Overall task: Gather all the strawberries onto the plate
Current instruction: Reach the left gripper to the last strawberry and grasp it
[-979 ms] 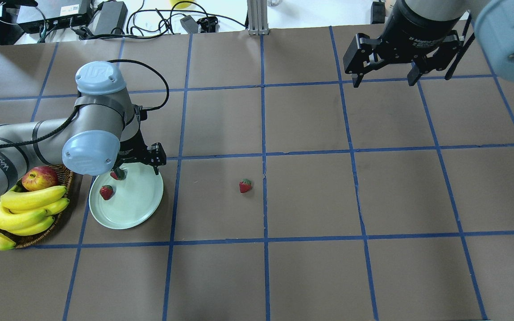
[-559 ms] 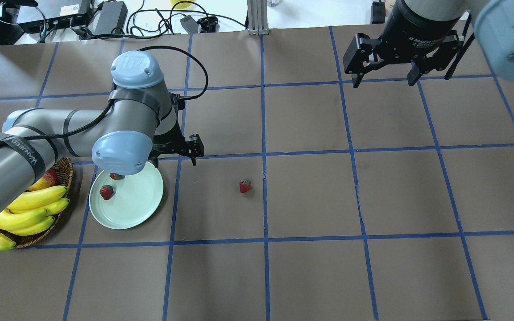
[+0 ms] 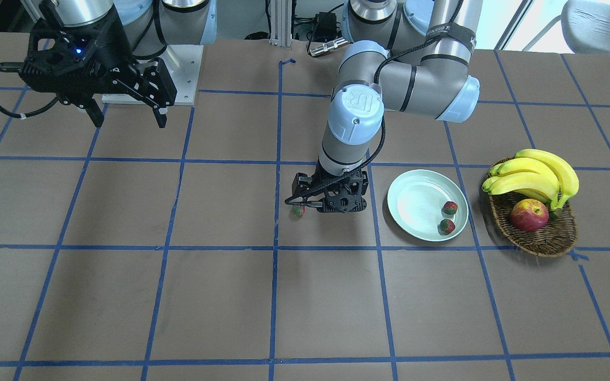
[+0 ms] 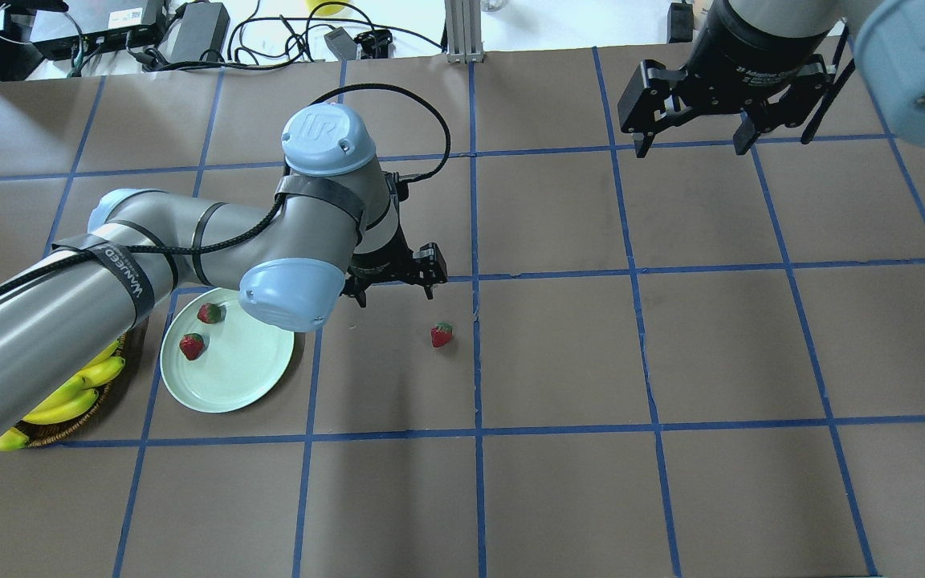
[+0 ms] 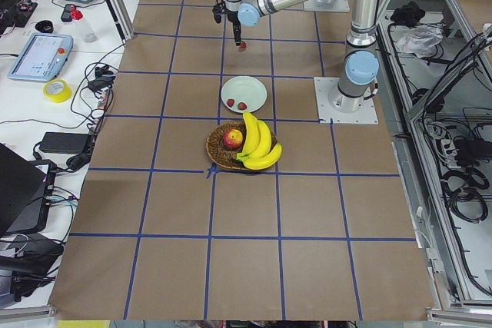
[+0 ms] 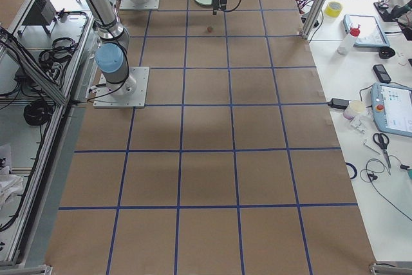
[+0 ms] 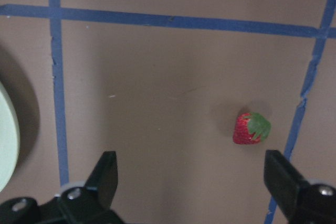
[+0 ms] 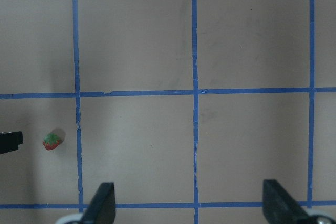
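Fetching the third berry is the step in hand, by my read: approach to the last loose strawberry (image 4: 442,334), with 2 of 3 strawberries (image 4: 191,346) already in the plate (image 4: 246,385), near its rim on the basket side and apart from each other. Loose berry: lies on its side on the bare table (image 4: 559,482), just beside a blue tape line (image 4: 476,377) on the plate's side of it, well apart from the plate. Orientation: in left wrist view the green cap points frame-right and the red tip frame-left. Long axis approx. flat on the table, running roughly across that frame, i.e. close to the line between the two fingers (image 7: 105,174). In overhead view, cap up-right, tip down-left. Left gripper (image 4: 397,295): jaws wide apart, nothing held, above the table between plate and berry. Berry is not between the fingers; in wrist view it sits ahead of the tips, off toward the right-hand one. Next move, est.: shift to centre over berry, poss. turn wrist so pads close across the short width rather than cap-to-tip, lower, close gently; small rounded item, may roll. Right gripper (image 4: 691,147): jaws apart, empty, over far part of table, well apart from all items. Misc.: wicker basket (image 3: 543,243) w/ bananas (image 3: 532,174) & apple (image 3: 529,216), just beside plate, not part of job.
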Tool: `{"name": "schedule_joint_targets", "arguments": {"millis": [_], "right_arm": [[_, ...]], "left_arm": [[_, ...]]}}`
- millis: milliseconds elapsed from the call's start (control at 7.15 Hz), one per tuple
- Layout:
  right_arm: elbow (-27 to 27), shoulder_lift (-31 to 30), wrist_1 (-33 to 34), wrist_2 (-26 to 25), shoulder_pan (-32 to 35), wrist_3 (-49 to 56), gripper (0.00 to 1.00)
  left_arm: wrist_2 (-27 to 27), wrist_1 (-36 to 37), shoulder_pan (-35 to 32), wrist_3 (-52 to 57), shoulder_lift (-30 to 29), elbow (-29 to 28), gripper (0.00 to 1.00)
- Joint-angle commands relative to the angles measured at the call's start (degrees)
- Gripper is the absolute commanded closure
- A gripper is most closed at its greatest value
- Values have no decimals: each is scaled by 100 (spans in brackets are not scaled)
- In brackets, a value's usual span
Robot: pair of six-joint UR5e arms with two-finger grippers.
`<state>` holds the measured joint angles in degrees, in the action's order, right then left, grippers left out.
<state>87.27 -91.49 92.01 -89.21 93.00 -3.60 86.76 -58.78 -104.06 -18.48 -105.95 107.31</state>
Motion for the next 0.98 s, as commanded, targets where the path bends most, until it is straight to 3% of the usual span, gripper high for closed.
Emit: {"name": "schedule_joint_targets", "arguments": {"millis": [0,839], "right_arm": [[0,0,-8,0,-1,0,0],[0,0,-8,0,-1,0,0]], "left_arm": [[-63,121,-53,-15,-223,26,0],[-327,631,-246,-216,-778,299,3]]}}
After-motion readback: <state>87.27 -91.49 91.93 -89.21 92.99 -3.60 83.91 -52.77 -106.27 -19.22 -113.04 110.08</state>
